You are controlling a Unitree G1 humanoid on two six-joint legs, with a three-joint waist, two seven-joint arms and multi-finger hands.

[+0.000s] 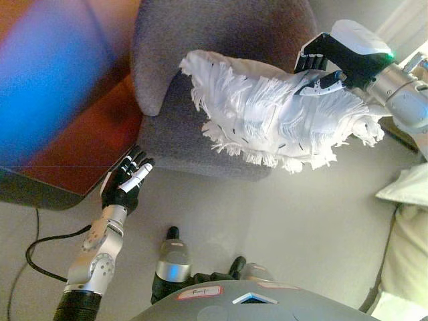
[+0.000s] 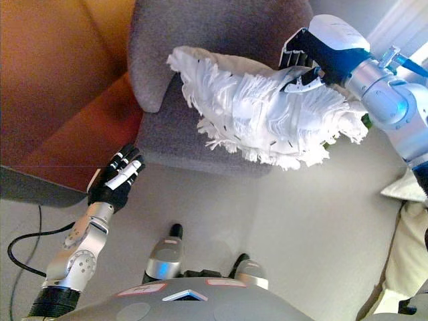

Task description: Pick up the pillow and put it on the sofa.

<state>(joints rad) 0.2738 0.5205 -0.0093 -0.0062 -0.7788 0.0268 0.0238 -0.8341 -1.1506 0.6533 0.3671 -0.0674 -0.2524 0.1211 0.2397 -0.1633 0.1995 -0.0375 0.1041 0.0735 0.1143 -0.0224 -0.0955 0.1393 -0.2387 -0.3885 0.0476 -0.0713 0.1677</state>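
Nearest, left hand (image 1: 126,182) hangs relaxed by the grey sofa's (image 1: 221,40) front corner; right hand (image 1: 332,63) grasps the fringed white pillow (image 1: 267,117) over the seat, presumably for setting down.

The pillow (image 1: 281,117) hides part of the sofa (image 1: 221,40) seat.

Right hand (image 2: 314,57) gripping fringed pillow (image 2: 267,114) (white), over sofa (image 2: 200,40)

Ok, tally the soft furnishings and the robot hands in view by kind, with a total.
White fringed pillow: 1, held by the right robot hand
Grey sofa: 1
Robot hands: 2, the left robot hand idle, low beside the sofa
Cream soft furnishings: 2, at the right edge
Total: 6
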